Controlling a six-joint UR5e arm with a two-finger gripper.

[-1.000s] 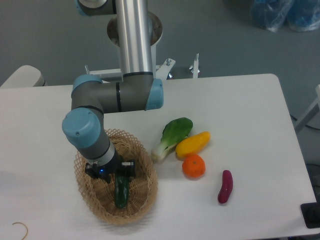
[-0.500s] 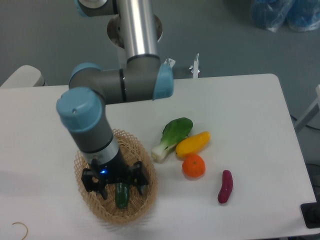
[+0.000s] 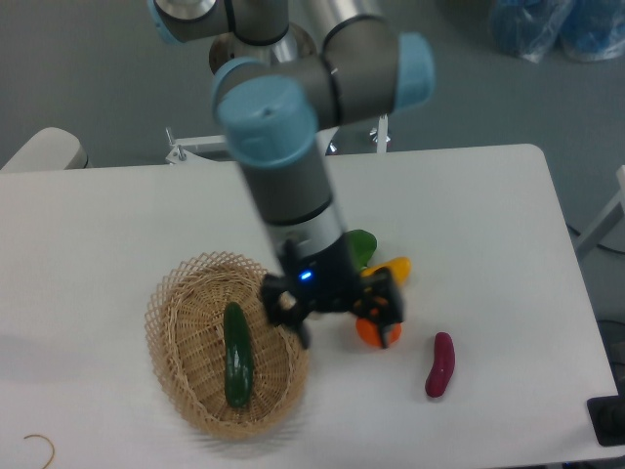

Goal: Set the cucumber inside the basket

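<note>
The dark green cucumber point(image 3: 236, 354) lies lengthwise inside the tan wicker basket point(image 3: 172, 340) at the front left of the table. My gripper point(image 3: 342, 322) is raised above the table to the right of the basket, apart from the cucumber. Its fingers point(image 3: 296, 327) are spread and hold nothing. The arm hides most of the bok choy and part of the yellow vegetable.
An orange point(image 3: 379, 332) sits partly behind the gripper, with the yellow vegetable point(image 3: 395, 268) and bok choy point(image 3: 362, 242) behind it. A purple eggplant-like piece point(image 3: 441, 364) lies at the right front. A thin hook-shaped wire point(image 3: 39, 445) lies at the front left corner.
The gripper has let go of the cucumber, which now lies in the basket, and has lifted and swung right to above the orange.
</note>
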